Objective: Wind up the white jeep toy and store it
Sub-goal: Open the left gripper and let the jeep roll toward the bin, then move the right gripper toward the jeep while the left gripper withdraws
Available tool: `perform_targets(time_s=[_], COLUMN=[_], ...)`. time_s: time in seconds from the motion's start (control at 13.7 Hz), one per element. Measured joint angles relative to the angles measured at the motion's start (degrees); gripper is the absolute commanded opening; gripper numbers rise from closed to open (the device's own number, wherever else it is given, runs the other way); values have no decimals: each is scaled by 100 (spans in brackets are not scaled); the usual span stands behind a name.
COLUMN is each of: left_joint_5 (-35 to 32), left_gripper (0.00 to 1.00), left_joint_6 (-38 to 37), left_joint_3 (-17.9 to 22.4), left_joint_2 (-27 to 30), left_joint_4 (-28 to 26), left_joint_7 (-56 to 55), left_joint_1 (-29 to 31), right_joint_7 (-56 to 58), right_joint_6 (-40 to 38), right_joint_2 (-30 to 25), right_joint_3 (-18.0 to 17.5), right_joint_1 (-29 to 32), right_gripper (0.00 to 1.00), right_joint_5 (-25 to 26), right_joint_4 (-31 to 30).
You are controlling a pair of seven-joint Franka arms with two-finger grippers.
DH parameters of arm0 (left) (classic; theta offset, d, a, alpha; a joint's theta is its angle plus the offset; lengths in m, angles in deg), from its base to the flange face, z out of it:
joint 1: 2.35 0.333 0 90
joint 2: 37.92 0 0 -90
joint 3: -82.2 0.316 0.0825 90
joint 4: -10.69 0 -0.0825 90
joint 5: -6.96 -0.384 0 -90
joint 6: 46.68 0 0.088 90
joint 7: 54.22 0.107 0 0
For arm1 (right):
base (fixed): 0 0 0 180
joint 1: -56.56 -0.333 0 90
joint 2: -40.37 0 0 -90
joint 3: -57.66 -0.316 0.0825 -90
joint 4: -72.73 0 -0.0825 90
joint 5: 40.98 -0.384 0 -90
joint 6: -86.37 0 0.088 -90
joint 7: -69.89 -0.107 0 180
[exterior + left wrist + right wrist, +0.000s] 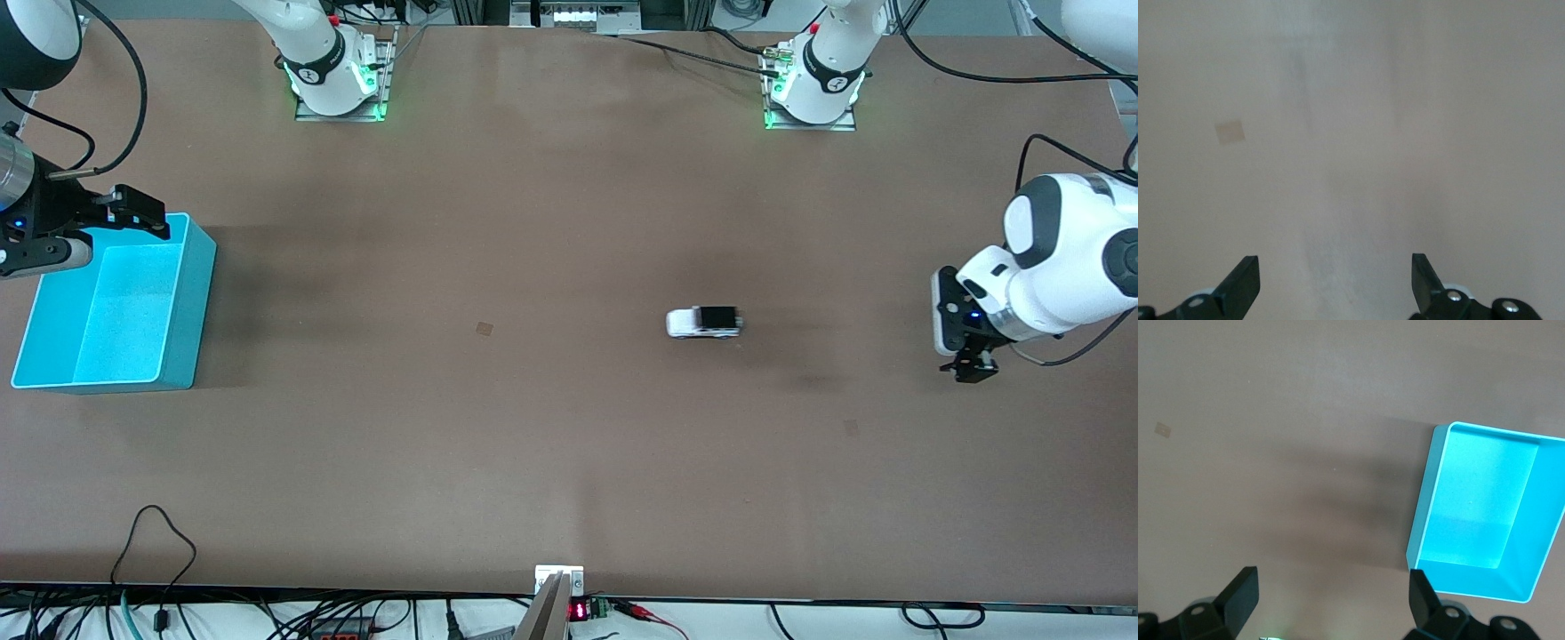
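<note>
The white jeep toy, tiny with a black roof panel, stands on the brown table toward the left arm's end. My left gripper hangs open at that end of the table, well apart from the jeep. The left wrist view shows the left gripper over bare table, with nothing between its fingers. My right gripper is open over the edge of the turquoise bin. In the right wrist view the right gripper is empty, and the bin lies beside it. Neither wrist view shows the jeep.
The bin is empty and sits at the right arm's end of the table. Small tan patches mark the tabletop. Both arm bases stand along the table's edge farthest from the front camera. Cables run along the nearest edge.
</note>
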Motion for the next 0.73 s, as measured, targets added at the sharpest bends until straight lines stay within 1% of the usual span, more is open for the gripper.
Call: perform_targets(time_s=[0.22, 0.44, 0.58, 0.73], left_joint_5=[49, 481, 579, 584], left_gripper=[100, 100, 100, 100], left_joint_6=[0, 0, 0, 0], left_joint_3=[-1, -1, -1, -1], left_joint_2=[61, 85, 85, 85], left_joint_4=[0, 2, 2, 3], left_joint_7=[-4, -89, -511, -1202], left_joint_1=[-160, -346, -485, -635], right_joint_7=[0, 0, 0, 0], right_joint_6=[0, 0, 0, 0], right_joint_2=[0, 0, 0, 0], right_joint_3=[0, 0, 0, 0], right_joint_1=[0, 0, 0, 0], right_gripper=[100, 100, 100, 100], right_joint_5=[0, 0, 0, 0], right_joint_4=[0, 0, 0, 0])
